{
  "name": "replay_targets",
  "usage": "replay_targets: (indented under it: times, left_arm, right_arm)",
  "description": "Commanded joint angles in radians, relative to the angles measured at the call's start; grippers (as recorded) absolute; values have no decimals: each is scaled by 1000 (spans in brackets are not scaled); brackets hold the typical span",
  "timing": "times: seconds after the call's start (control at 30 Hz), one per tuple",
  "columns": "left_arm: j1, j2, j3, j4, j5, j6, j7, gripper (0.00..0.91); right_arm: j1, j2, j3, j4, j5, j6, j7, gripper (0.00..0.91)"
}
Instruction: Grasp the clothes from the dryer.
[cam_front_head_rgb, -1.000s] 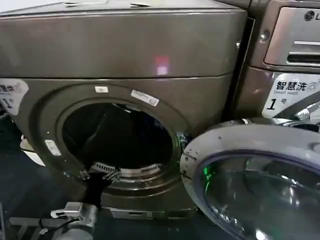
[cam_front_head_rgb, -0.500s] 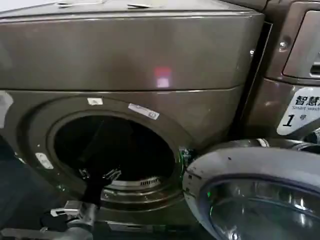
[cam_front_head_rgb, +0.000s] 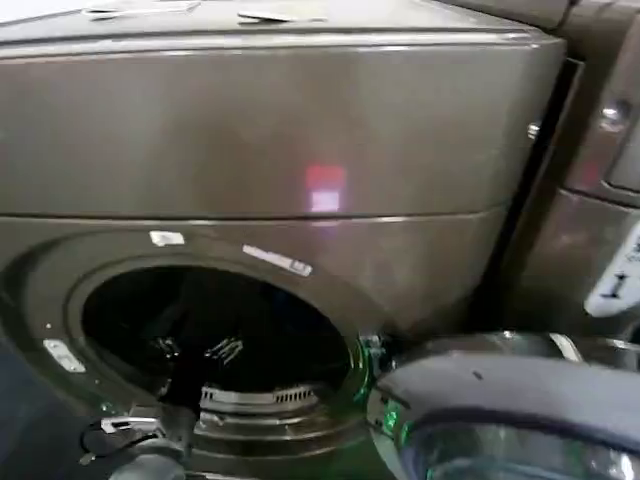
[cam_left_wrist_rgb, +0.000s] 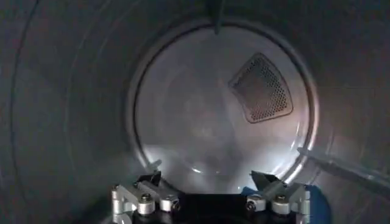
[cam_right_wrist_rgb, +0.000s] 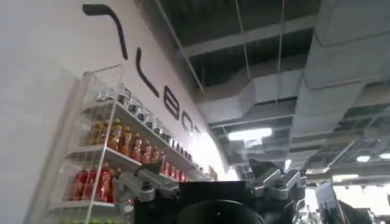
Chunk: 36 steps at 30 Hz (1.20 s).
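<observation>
The dryer (cam_front_head_rgb: 300, 130) is the big bronze-grey machine in the head view, and its round porthole (cam_front_head_rgb: 215, 335) stands open. My left arm reaches through the porthole, with the left gripper (cam_front_head_rgb: 195, 352) inside the dark drum. In the left wrist view the left gripper (cam_left_wrist_rgb: 210, 178) is open with nothing between its fingers (cam_left_wrist_rgb: 152, 181), facing the drum's pale back wall (cam_left_wrist_rgb: 201, 122). A small patch of blue (cam_left_wrist_rgb: 319, 206) shows low beside one finger; I cannot tell whether it is the clothes. My right gripper (cam_right_wrist_rgb: 210, 181) is open and empty, pointing up toward a ceiling.
The dryer's glass door (cam_front_head_rgb: 510, 400) hangs open at the lower right of the porthole. A second machine (cam_front_head_rgb: 600, 250) stands to the right. The drum's back wall carries a perforated vent (cam_left_wrist_rgb: 262, 88). A shelf of bottles (cam_right_wrist_rgb: 116, 158) stands behind the right gripper.
The head view has closed in on the dryer, so the porthole and door sit lower and larger. The left gripper stays inside the drum.
</observation>
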Motion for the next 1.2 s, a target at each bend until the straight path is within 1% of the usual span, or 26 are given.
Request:
replay_targets:
  times: [0.03,0.63,0.73,0.9,1.0,1.07,1.2]
  left_arm:
    - [-1,-1,-2,1,0,0,0,907]
    - [-7,-1,-3,6,0,2,0,907]
    - [-8,-1,-4,8,0,3,1,907]
    - [-20,-4,-8,21,-1,0,2,907]
    - [-43,-4,-9,39,-5,0,3,907]
    - [-84,-4,-8,61,-16,3,3,907]
    - [-208,-11,19,149,-26,-2,6,907]
  right_arm:
    - [2,0,0,0,0,0,-1,907]
    - [6,3,-5,-2,-1,3,-2,907]
    - [5,4,-7,-1,-4,13,-11,907]
    - [6,5,-9,-1,-3,19,-6,907]
    - [2,7,-3,-4,-3,22,-7,907]
    - [1,7,-1,-5,-3,23,-7,907]
    - [1,8,2,-4,-2,24,-7,907]
